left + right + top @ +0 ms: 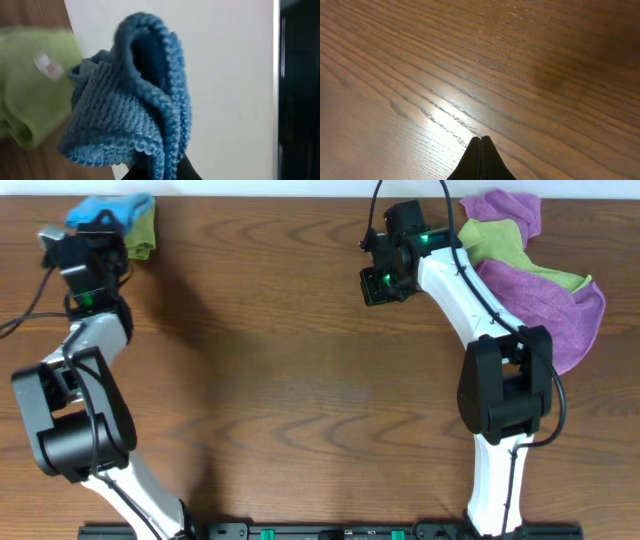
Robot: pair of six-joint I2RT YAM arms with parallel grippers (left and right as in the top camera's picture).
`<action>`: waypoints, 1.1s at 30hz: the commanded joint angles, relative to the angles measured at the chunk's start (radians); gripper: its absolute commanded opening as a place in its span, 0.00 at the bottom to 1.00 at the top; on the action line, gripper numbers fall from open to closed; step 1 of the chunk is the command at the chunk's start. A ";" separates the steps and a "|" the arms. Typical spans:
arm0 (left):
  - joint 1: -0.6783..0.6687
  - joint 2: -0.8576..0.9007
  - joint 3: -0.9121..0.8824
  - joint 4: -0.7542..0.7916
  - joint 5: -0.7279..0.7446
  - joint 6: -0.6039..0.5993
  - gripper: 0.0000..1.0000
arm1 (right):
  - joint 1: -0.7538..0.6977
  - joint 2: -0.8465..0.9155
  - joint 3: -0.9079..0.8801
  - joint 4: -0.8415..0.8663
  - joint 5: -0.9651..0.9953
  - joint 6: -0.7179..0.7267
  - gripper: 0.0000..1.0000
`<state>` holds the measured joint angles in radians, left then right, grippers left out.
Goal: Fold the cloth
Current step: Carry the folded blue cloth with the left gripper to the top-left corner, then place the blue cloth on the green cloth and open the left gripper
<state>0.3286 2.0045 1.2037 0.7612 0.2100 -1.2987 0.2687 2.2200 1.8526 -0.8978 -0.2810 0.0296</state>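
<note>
Two grippers, two states. My left gripper (162, 172) looks clamped on a bunched fold of the cloth (135, 115), though only a dark sliver of finger shows at the bottom of the left wrist view, so that is a judgement. My right gripper (481, 142) has its fingers pressed together on nothing, over bare wooden table (290, 380).

The cloth is sky-blue terry, crumpled and raised at the far left corner, in front of the white wall (230, 75). It sits just beside or over a lime-green cloth (25, 100) carrying a small white tag (47, 66). I cannot tell whether the two touch. The green cloth is already folded; the blue one is not yet.

Risks from here:
- The grip is on a wad, not a corner, so the cloth may come out twisted and refuse to lie flat.
- The green cloth could drag along if the terry loops catch on it.
- The cloth sits near the far table edge, so a slip could send it off the back.
- My right arm is well apart from the cloth, near the purple cloths (560, 310) at far right, and reaching back could snag that pile.
</note>
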 commanded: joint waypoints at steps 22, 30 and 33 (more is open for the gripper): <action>0.048 0.427 0.359 -0.056 0.214 0.088 0.06 | 0.004 -0.022 0.019 0.023 -0.007 0.135 0.01; 0.057 0.426 0.359 0.003 0.291 0.087 0.95 | 0.004 -0.022 0.019 0.034 -0.008 0.139 0.01; 0.068 0.418 0.359 0.013 0.327 0.061 0.95 | 0.004 -0.022 0.019 0.034 -0.008 0.139 0.01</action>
<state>0.3817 2.4187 1.5387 0.7670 0.4801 -1.2297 0.2687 2.2200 1.8526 -0.8665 -0.2810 0.1528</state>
